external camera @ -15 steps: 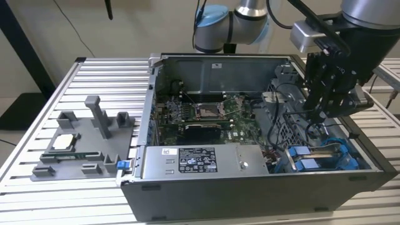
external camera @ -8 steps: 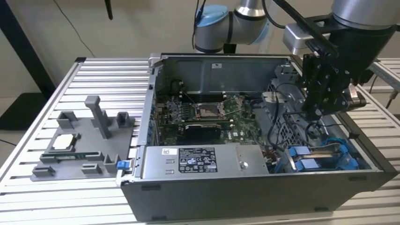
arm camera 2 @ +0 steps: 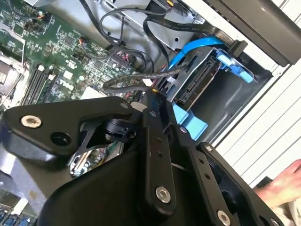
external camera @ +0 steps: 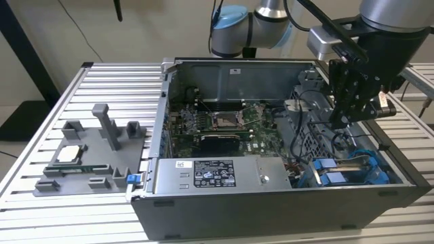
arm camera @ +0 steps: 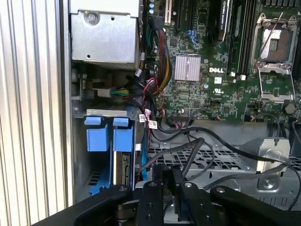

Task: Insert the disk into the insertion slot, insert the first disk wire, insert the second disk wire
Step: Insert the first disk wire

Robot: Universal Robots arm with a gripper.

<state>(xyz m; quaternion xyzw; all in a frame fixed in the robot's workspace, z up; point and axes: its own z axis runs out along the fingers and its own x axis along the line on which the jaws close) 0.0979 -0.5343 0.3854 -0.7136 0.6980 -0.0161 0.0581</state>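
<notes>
Since the computer case (external camera: 271, 213) lies open on the table (external camera: 101, 81), you can look straight into it. Near the table's edge on the exterior view's left sits a grey tray (external camera: 81, 152) with a few parts on it. Inside the case, a green board (external camera: 203, 119) covers the floor. Over the case's right end hangs the gripper (external camera: 341, 122), fingers pinched together on a black wire (arm camera 2: 127, 81). The disk (arm camera 2: 195, 82) already sits in the slot (arm camera 2: 230, 94) at the case's near right corner, just beside the fingertips.

Silver-grey arm (external camera: 400, 15) with pale blue joint caps (external camera: 227, 18), black gripper (external camera: 339, 123) (silver screws (arm camera 2: 162, 194) dot its links).
</notes>
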